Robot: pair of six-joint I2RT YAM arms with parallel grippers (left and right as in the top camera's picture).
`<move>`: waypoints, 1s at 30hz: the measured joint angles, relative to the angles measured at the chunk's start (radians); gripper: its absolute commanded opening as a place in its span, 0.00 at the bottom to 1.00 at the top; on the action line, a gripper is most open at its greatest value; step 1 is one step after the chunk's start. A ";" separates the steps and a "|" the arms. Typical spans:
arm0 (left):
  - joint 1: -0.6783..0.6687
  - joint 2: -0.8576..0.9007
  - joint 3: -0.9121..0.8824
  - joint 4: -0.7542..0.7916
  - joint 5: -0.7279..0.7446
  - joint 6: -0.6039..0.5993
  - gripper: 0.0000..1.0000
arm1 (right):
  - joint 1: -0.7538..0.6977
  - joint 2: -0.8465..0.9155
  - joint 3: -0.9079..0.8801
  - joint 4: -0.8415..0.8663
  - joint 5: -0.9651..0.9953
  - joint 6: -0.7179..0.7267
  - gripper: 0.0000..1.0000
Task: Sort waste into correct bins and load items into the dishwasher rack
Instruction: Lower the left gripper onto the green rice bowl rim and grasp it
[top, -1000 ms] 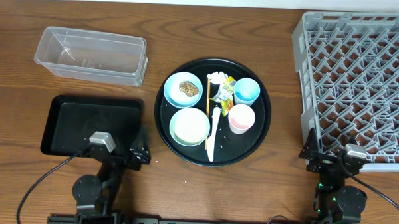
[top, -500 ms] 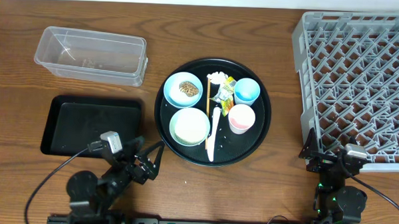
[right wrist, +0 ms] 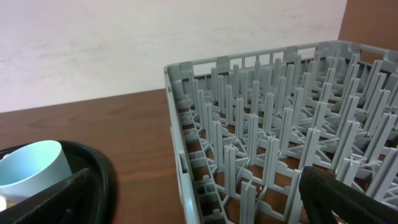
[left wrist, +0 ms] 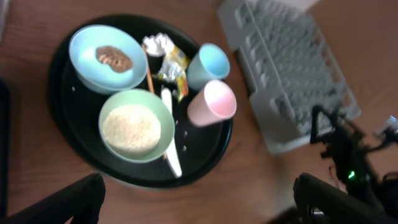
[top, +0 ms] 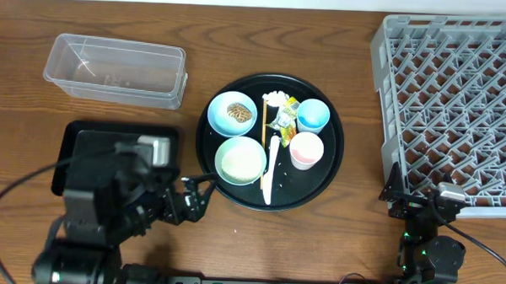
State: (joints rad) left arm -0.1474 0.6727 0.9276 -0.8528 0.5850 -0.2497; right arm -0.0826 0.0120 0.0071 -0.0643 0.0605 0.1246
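Observation:
A round black tray [top: 324, 174] holds a light-blue bowl [top: 233, 113] with a brown lump [left wrist: 113, 58]. It also holds a mint bowl [top: 240, 160] of rice [left wrist: 132, 127], a blue cup [top: 312, 115] and a pink cup [top: 306, 150]. A white knife [top: 272, 164], a chopstick [top: 262, 134], a tissue [top: 276, 99] and a wrapper [top: 286, 116] lie between them. My left gripper [top: 196, 195] hangs open and empty over the tray's near-left edge. My right gripper [top: 407, 200] rests open and empty at the grey dishwasher rack's [top: 457, 107] near-left corner.
The clear tub [top: 116, 70] stands at the back left. The shallow black rectangular tray [top: 118, 127] in front of it is largely covered by my left arm. The rack wall [right wrist: 186, 162] rises directly ahead in the right wrist view, with the round tray's rim [right wrist: 102, 177] to its left.
My left arm has lifted off its rest and swung right, toward the round tray. The right arm has stayed put, and nothing on the tray has moved.

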 measured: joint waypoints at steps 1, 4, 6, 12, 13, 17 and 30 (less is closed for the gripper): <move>-0.045 0.026 0.019 -0.009 -0.032 0.008 0.98 | 0.000 0.000 0.000 0.000 0.000 0.000 0.99; -0.201 0.108 0.046 -0.011 -0.146 0.023 0.98 | 0.000 0.000 0.000 0.001 0.000 0.000 0.99; -0.298 0.164 0.047 -0.002 -0.214 0.027 0.98 | 0.000 0.000 0.000 0.000 0.000 0.000 0.99; -0.445 0.347 0.047 0.124 -0.331 0.041 0.98 | 0.000 0.000 0.000 0.000 0.000 0.000 0.99; -0.453 0.375 0.047 0.131 -0.340 0.042 0.98 | 0.000 0.000 0.000 0.000 0.000 0.000 0.99; -0.462 0.480 0.047 0.146 -0.360 0.042 0.98 | 0.000 0.000 0.000 0.000 0.000 0.000 0.99; -0.480 0.813 0.047 0.188 -0.384 0.134 0.98 | 0.000 0.000 0.000 0.000 0.000 0.000 0.99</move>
State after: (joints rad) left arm -0.6273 1.4857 0.9745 -0.6651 0.2008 -0.1162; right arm -0.0826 0.0120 0.0071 -0.0639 0.0608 0.1242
